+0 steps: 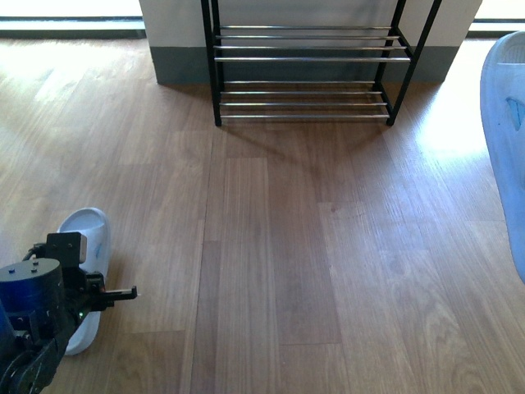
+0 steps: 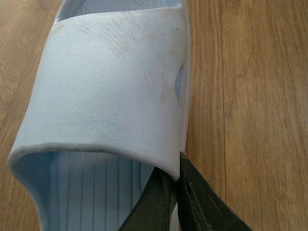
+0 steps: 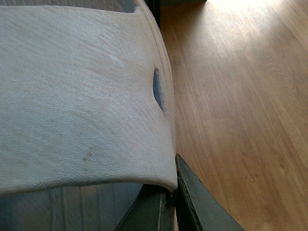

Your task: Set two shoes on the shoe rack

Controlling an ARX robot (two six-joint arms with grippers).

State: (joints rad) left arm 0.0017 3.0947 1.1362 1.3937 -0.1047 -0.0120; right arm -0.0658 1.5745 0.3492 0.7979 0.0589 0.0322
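One pale blue slide (image 1: 84, 246) lies on the wood floor at the near left, under my left arm. My left gripper (image 2: 174, 180) is shut on the side edge of its strap (image 2: 115, 91), one finger inside, one outside. A second pale blue slide (image 1: 507, 139) hangs close to the camera at the right edge, off the floor. My right gripper (image 3: 172, 190) is shut on that slide's strap (image 3: 77, 101) edge in the same way. The shoe rack (image 1: 308, 59) stands against the far wall in the middle, its chrome rod tiers bare. No grey sneakers show.
Bare wood floor (image 1: 279, 246) runs from the slides to the rack. A grey-skirted wall (image 1: 176, 61) stands behind the rack, with bright window light on the floor at both far corners.
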